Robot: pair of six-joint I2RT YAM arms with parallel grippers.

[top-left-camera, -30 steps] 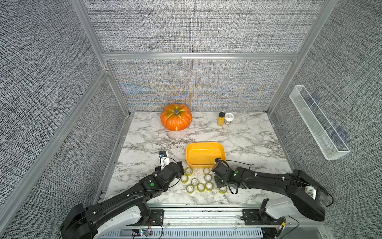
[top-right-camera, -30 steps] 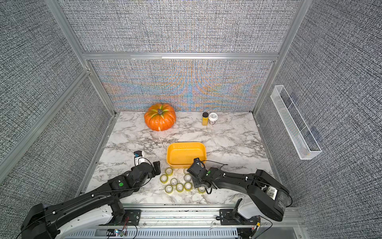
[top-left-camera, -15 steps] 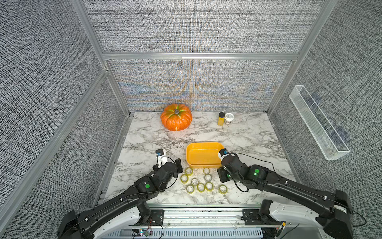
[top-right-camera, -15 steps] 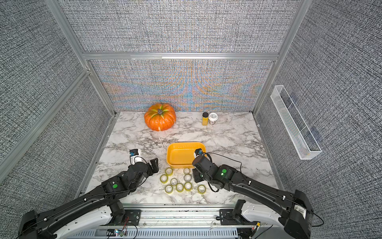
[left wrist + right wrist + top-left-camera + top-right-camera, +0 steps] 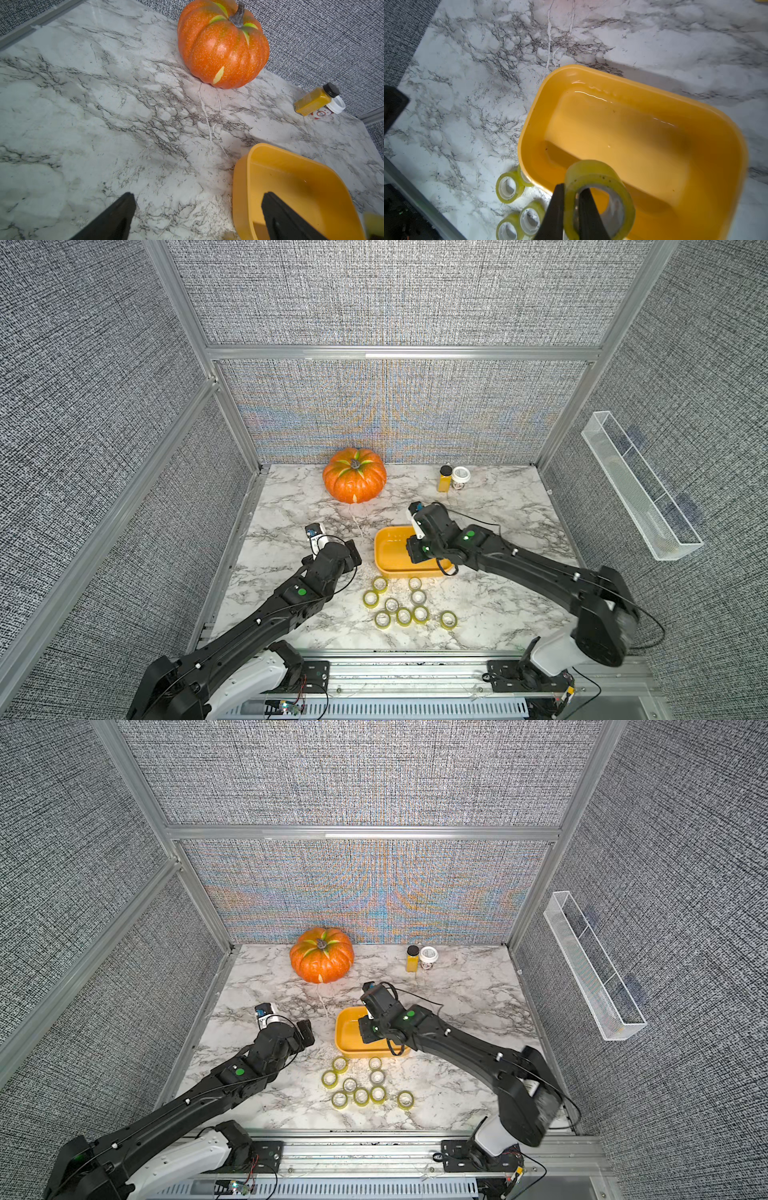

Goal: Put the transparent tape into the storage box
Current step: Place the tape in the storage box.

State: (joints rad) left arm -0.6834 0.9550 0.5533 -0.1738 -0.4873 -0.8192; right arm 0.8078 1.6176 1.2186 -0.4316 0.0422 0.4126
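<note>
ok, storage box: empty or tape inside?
Empty where visible: storage box floor is bare; the transparent tape roll above it sits pinched in the right gripper.

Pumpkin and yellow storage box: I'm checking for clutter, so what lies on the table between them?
Nothing: the left wrist view shows bare marble table between the pumpkin and the storage box, marked only by thin pale streaks.

Glossy, smooth plastic on the storage box [image 5: 612,83]; the transparent tape [image 5: 591,170] is shiny clear film; the surface [image 5: 467,93] looks like polished marble; walls [image 5: 395,294] coarse woven cloth; pumpkin [image 5: 218,52] glittery.
</note>
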